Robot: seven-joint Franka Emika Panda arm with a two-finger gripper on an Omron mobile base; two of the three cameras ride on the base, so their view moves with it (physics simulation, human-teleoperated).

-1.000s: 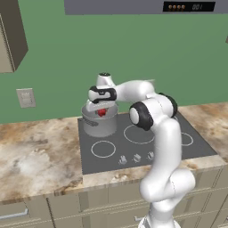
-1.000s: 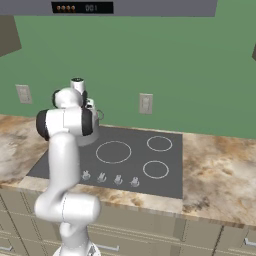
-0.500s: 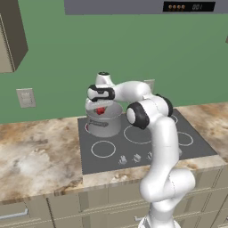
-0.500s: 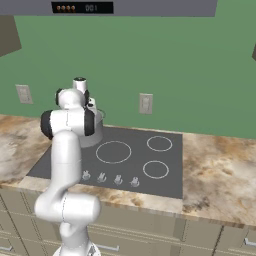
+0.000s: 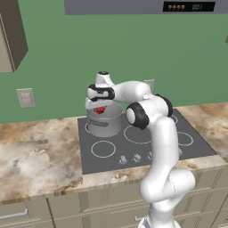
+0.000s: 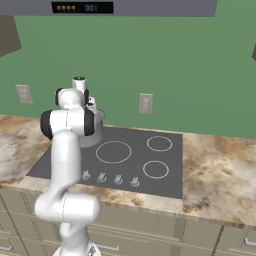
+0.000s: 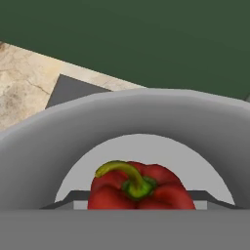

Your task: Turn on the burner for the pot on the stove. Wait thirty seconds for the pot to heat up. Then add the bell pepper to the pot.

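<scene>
My gripper [image 5: 100,108] hangs over the mouth of the grey pot [image 5: 104,122], shut on the red bell pepper [image 5: 100,109]. The pot stands on the back left burner of the dark stove [image 5: 111,156]. In the hand view the bell pepper [image 7: 139,188], green stem up, sits between my fingers. Right below it lie the pot's rim [image 7: 146,100] and pale floor. From the right base view my arm covers most of the pot [image 6: 96,136], and the stove [image 6: 130,162] spreads to its right.
Silver knobs [image 5: 136,157] line the stove's front edge. Marble counter [image 5: 35,153] runs on both sides. A range hood [image 5: 147,6] hangs overhead, a wall cabinet [image 5: 11,35] at upper left. Outlets [image 6: 145,103] sit on the green wall.
My hand has drifted slightly left with the bell pepper, staying over the pot. The grip is unchanged.
</scene>
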